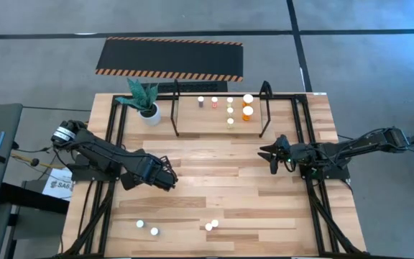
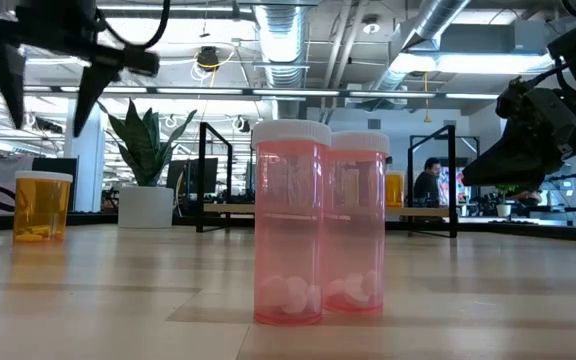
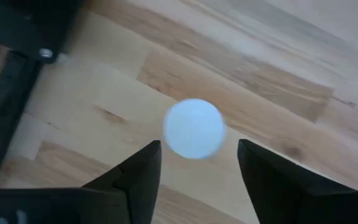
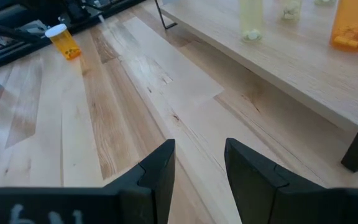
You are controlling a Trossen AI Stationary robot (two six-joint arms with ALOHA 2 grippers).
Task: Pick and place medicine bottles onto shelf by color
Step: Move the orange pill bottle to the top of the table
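Note:
My left gripper (image 1: 169,175) is open and points down over an orange medicine bottle (image 2: 40,205) standing on the table left of centre. The bottle's white cap (image 3: 193,129) shows between the fingers, which stand above it in the low view (image 2: 48,100) and do not touch it. My right gripper (image 1: 270,154) is open and empty (image 4: 199,146) right of centre, in front of the shelf (image 1: 221,108). Several bottles stand on the shelf, orange ones (image 1: 247,106) at its right. Two pink bottles (image 2: 318,235) stand near the front edge (image 1: 212,225).
Two more white-capped bottles (image 1: 146,227) stand at the front left. A potted plant (image 1: 146,101) stands at the shelf's left end. A black mat with striped orange edges (image 1: 169,59) lies beyond the table. Bare wood lies between the two grippers.

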